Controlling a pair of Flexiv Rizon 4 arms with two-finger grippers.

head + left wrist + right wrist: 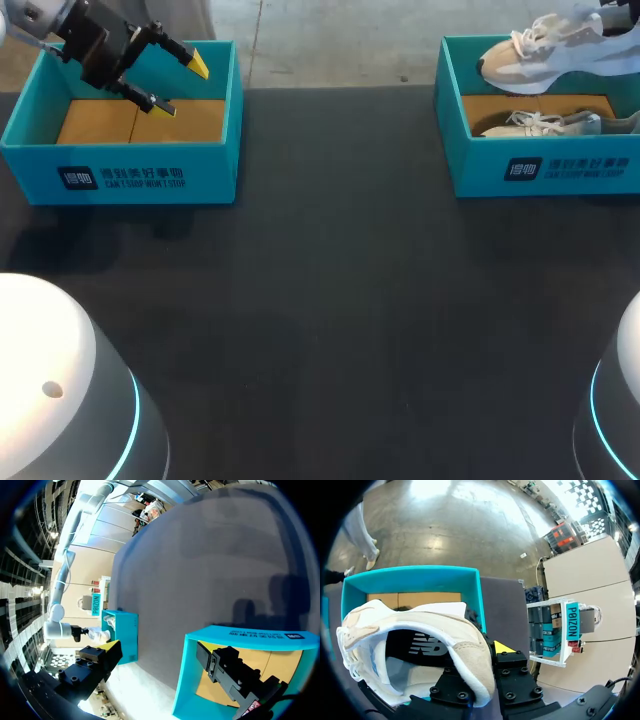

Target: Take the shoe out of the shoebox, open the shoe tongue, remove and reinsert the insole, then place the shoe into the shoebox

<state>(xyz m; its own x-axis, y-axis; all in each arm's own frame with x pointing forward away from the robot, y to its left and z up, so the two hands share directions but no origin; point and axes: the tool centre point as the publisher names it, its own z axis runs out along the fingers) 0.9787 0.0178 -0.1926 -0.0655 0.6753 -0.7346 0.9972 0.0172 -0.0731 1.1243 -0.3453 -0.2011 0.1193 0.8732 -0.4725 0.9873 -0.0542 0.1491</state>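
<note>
- Our right gripper [480, 666] is clamped on the heel end of the pale shoe [545, 45], which hangs above the right shoebox [560, 172] at the far right of the table [330, 300].
- A second shoe [545, 124] lies inside that box.
- Our left gripper [182, 86] hangs over the left shoebox [120, 178] at the far left, fingers spread wide, holding nothing.

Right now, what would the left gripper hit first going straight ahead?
Probably the black table, just past the side wall of the empty shoebox; the left gripper seems to clear it.
</note>
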